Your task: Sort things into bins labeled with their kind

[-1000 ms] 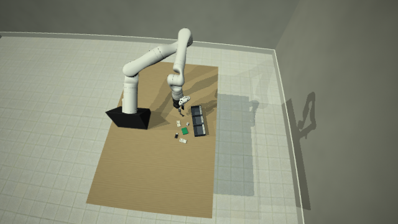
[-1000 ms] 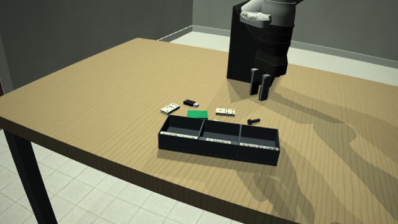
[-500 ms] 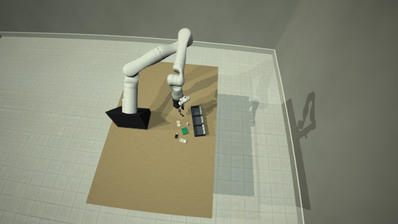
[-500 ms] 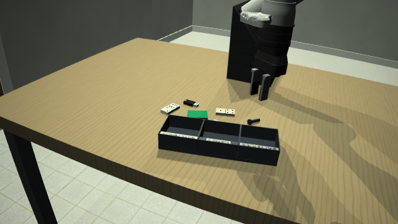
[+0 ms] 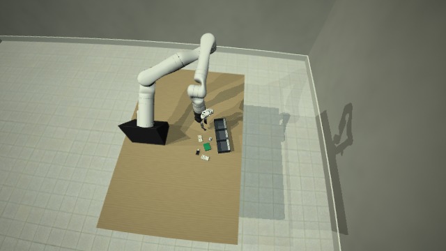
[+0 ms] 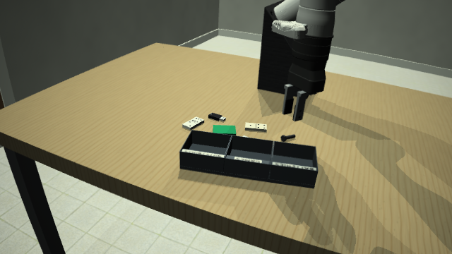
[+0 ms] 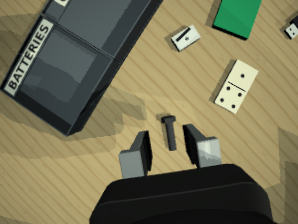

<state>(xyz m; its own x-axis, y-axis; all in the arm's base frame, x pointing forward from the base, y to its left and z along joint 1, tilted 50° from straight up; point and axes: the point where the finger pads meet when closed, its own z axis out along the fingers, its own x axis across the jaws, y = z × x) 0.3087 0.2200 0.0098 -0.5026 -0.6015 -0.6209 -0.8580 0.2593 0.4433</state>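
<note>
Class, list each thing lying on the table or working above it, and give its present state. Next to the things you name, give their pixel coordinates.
Gripper (image 6: 294,117) (image 7: 167,140): open, above the table
Bolt (image 6: 287,137) (image 7: 170,134): lying on its side
Sharpener (image 7: 186,38): lying flat
Green block (image 5: 207,146) (image 6: 224,130) (image 7: 237,17): lying flat
Two dominoes (image 5: 200,138) (image 6: 256,127) (image 7: 236,86): face up
Three bins (image 5: 217,141) (image 6: 247,170): upright, unfilled

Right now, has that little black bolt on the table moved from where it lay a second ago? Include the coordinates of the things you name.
No. In the exterior view the black bolt (image 6: 287,137) (image 7: 171,134) lies just behind the same end bin (image 6: 294,155) (image 7: 60,75), as before.
</note>
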